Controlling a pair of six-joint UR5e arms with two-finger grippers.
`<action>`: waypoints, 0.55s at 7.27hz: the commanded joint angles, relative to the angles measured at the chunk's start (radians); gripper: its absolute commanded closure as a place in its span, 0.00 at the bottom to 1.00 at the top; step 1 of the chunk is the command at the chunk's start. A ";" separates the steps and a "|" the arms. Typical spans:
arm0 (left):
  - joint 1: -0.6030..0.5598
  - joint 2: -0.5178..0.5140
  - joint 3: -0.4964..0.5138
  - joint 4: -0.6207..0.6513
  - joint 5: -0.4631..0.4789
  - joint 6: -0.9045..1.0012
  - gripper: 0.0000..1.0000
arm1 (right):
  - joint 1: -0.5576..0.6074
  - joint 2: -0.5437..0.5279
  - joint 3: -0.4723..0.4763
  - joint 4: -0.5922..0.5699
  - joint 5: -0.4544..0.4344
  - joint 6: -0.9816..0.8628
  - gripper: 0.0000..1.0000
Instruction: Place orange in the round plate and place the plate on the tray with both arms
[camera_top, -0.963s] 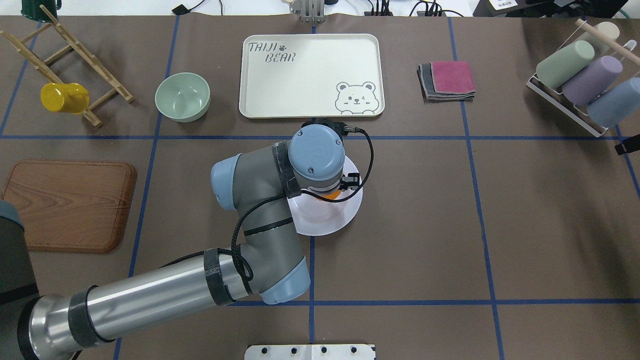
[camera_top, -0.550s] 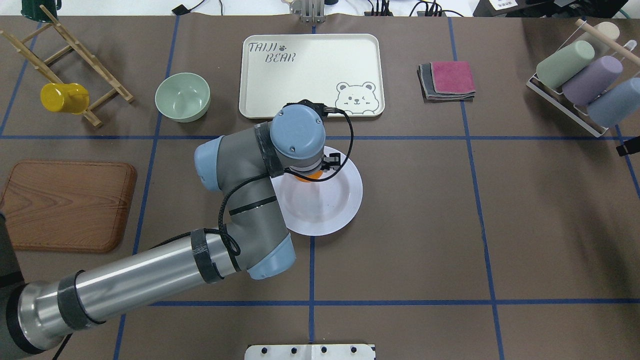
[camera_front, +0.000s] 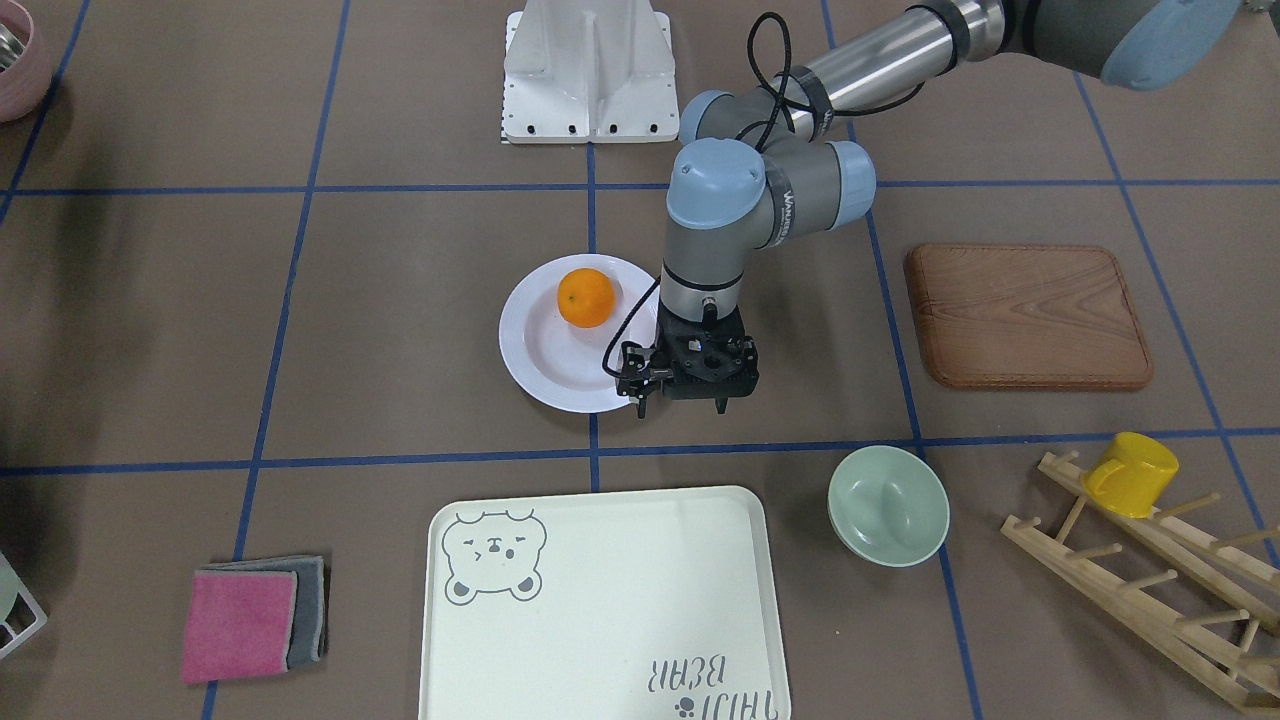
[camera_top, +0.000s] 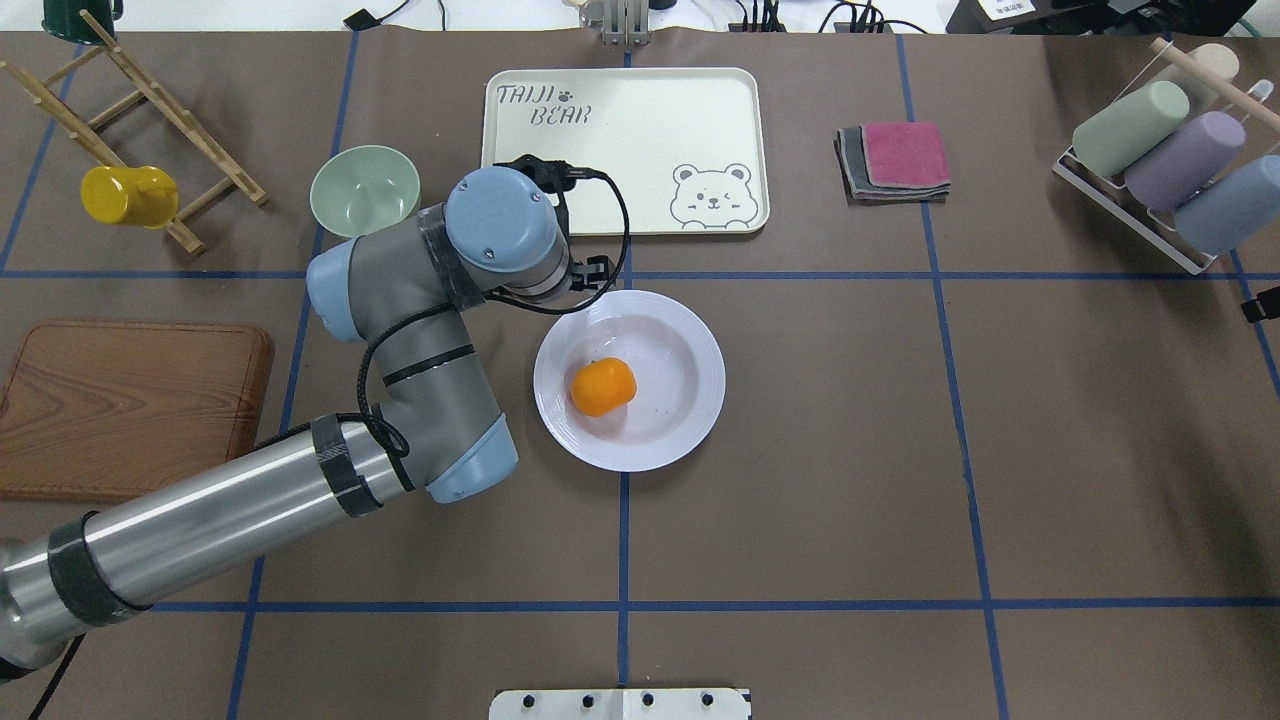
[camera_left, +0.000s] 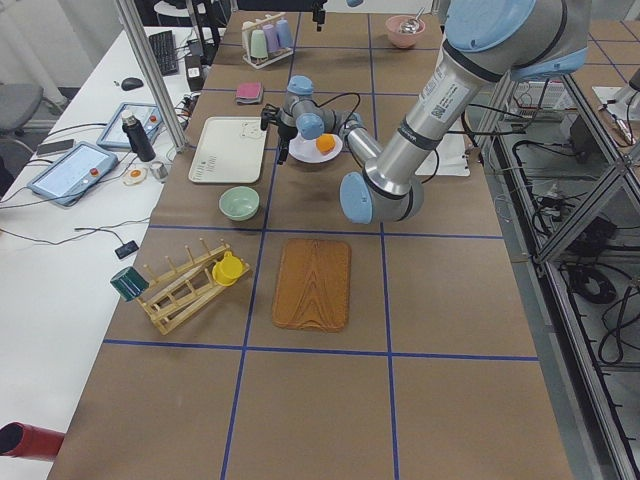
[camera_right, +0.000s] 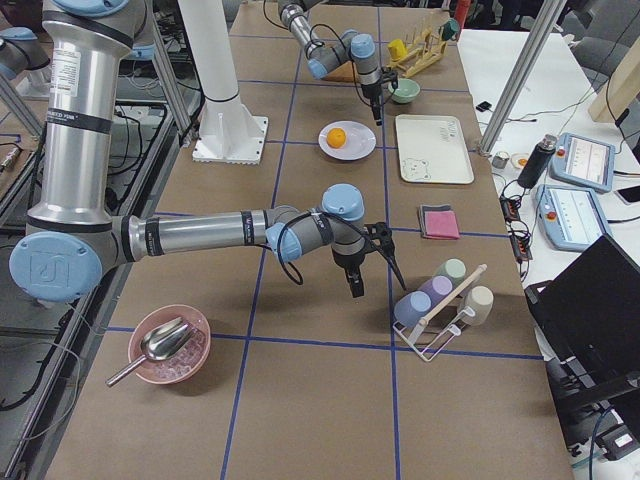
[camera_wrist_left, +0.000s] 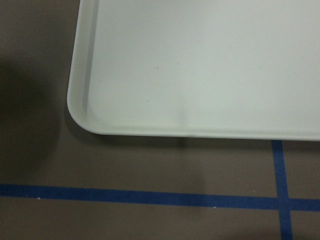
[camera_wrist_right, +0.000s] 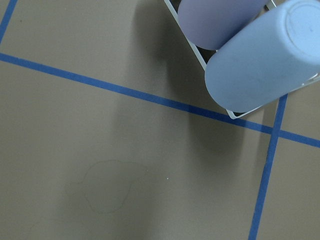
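Left tool (camera_front: 680, 408) withdrew from orange (camera_front: 586, 297) in round plate (camera_front: 545, 370).

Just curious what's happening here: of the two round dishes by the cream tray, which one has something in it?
The white plate, which holds an orange; the pale green bowl beside the tray is empty.

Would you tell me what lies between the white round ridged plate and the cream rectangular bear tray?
Bare brown table crossed by a blue tape line, clearest in the front-facing view. The left gripper hangs by the plate, short of the tray.
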 joint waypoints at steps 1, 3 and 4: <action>-0.032 0.063 -0.037 0.006 -0.092 0.111 0.01 | -0.002 0.022 -0.010 -0.004 -0.042 0.000 0.00; -0.113 0.138 -0.103 0.014 -0.189 0.310 0.01 | 0.058 0.024 -0.006 -0.012 -0.034 0.001 0.00; -0.132 0.172 -0.156 0.079 -0.247 0.322 0.01 | 0.061 -0.005 -0.018 -0.017 -0.038 0.001 0.00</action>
